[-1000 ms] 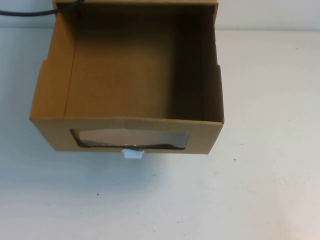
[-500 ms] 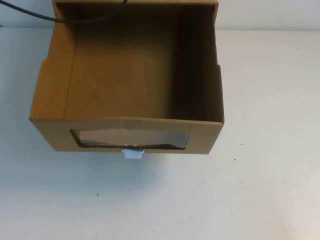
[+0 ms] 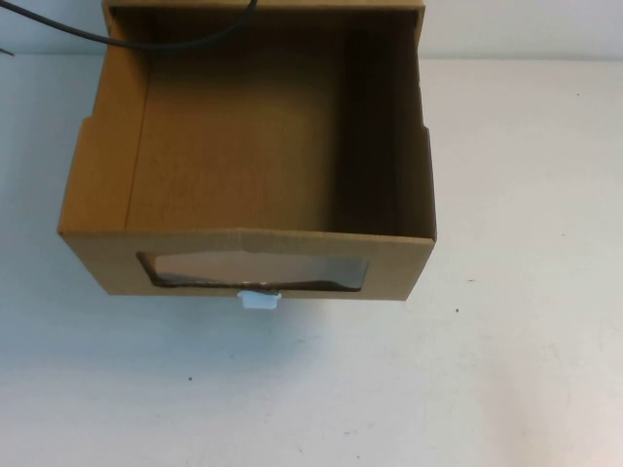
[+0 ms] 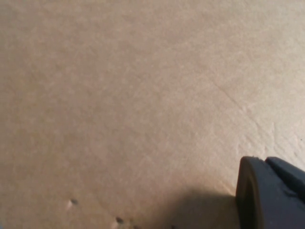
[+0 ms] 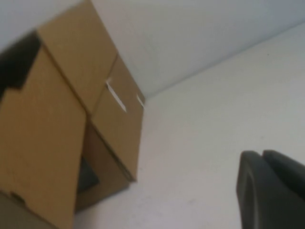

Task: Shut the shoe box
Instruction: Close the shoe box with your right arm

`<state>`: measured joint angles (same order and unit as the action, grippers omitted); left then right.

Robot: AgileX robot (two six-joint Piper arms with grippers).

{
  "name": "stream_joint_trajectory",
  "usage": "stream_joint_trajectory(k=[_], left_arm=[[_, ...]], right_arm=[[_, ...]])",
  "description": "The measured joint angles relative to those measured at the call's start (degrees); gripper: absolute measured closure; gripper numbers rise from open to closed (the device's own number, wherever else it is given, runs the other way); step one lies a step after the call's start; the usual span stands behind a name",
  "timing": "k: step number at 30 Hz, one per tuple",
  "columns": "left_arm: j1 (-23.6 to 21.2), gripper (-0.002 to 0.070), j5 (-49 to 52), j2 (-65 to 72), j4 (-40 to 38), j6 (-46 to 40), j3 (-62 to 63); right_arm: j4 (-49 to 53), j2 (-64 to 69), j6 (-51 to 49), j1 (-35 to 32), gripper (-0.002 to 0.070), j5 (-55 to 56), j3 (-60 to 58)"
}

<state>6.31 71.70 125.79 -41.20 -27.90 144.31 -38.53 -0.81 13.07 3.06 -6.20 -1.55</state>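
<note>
Shoe box (image 3: 248,156), brown cardboard, drawer type, stands on the white table (image 3: 506,370) at the upper centre of the high view, reaching to the far edge of that view. Drawer is pulled out toward the robot and its top is open; the bare cardboard floor inside is visible. Front panel faces the robot, carrying a rectangular clear window (image 3: 255,269) with a small white pull tab (image 3: 260,300) just below it at the panel's lower edge. The drawer's visible run from front panel to far end lies near-to-far; the front panel lies across, left to right. Left and right drawer walls step down in height partway back. The far end sits inside an outer sleeve (image 3: 263,6), of which only a strip shows at the top.

A black cable (image 3: 127,37) crosses the far left corner of the box.

Open table lies on the near side of the front panel, and to the right of the box; a narrower strip lies to the left.

Left gripper (image 4: 271,195): two dark fingers show in the left wrist view, close against plain cardboard; their tips are together.

Right gripper (image 5: 269,191): two dark fingers show in the right wrist view, above white table, well apart from the box (image 5: 62,124); their tips are together.
</note>
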Motion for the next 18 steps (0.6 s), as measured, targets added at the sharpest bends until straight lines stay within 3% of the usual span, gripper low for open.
stream_joint_trajectory(k=[6, 11, 18], left_arm=[[0.00, 0.0680, 0.00, 0.00, 0.09, 0.19, 0.02], [0.00, 0.0680, 0.00, 0.00, 0.24, 0.33, 0.17], [0.00, 0.0680, 0.00, 0.00, 0.24, 0.33, 0.17]], right_arm=[[-12.56, 0.00, 0.00, 0.00, 0.0689, 2.93, 0.00], [-13.39, 3.02, 0.00, 0.00, 0.0687, -11.13, 7.41], [-1.95, 24.34, 1.83, 0.00, 0.0687, -38.86, 26.47]])
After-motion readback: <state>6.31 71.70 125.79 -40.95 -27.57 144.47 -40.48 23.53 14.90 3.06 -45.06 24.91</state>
